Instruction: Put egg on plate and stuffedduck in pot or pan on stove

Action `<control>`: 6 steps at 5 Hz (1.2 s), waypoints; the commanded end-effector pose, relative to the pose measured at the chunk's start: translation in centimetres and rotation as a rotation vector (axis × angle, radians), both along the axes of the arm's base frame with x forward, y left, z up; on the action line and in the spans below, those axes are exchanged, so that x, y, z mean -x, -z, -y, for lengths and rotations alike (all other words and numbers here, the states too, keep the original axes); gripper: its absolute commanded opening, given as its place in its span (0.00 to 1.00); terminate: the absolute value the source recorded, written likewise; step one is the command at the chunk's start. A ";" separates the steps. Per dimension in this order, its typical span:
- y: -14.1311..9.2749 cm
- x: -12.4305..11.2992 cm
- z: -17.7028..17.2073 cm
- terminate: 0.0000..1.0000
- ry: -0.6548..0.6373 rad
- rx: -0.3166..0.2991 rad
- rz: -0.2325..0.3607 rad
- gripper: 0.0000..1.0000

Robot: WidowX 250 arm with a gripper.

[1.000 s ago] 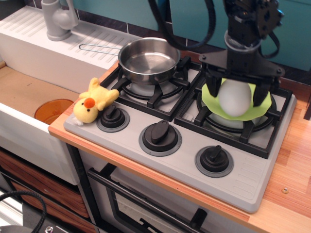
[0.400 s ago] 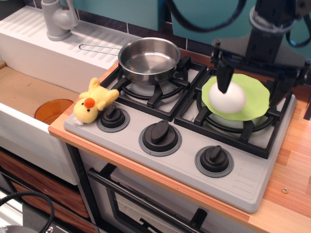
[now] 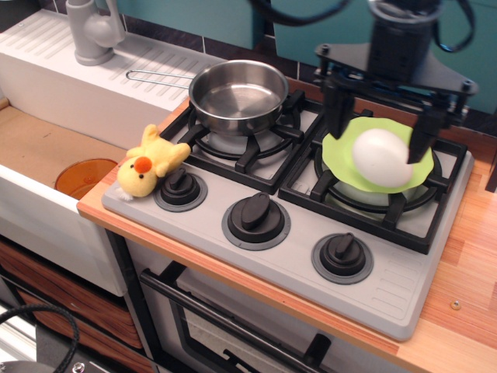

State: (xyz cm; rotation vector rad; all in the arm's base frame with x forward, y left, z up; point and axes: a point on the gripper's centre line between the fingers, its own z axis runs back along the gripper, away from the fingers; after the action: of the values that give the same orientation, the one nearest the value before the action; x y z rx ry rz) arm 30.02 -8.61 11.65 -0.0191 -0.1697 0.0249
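The white egg (image 3: pixel 381 157) lies on the lime-green plate (image 3: pixel 339 151), which rests on the right burner grate of the grey stove (image 3: pixel 299 256). My gripper (image 3: pixel 380 128) hangs just above and behind the egg, fingers wide open on either side, holding nothing. The yellow stuffed duck (image 3: pixel 147 162) lies at the stove's front left corner, leaning against the left knob. The shiny steel pan (image 3: pixel 238 95) sits empty on the left burner, its wire handle pointing left.
An orange round dish (image 3: pixel 85 176) lies in the sink recess at left. A grey faucet (image 3: pixel 92 31) stands at the back left on the white drainboard. Three black knobs (image 3: pixel 256 212) line the stove front. Wooden counter lies to the right.
The gripper let go of the egg onto the plate, opened wide and rose. The egg has rolled slightly right on the plate. Duck and pan are unmoved.
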 end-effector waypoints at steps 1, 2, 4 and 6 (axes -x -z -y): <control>-1.8 -0.6 0.1 0.00 0.004 0.014 0.055 1.00; -1.8 -0.6 0.1 0.00 0.004 0.014 0.055 1.00; -2.2 1.5 -8.0 0.00 -0.038 -0.149 0.209 1.00; 1.1 3.7 -11.7 0.00 -0.135 -0.205 0.291 1.00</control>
State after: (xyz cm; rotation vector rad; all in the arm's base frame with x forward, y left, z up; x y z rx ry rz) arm 25.51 3.43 8.99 0.1908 -0.4177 0.1419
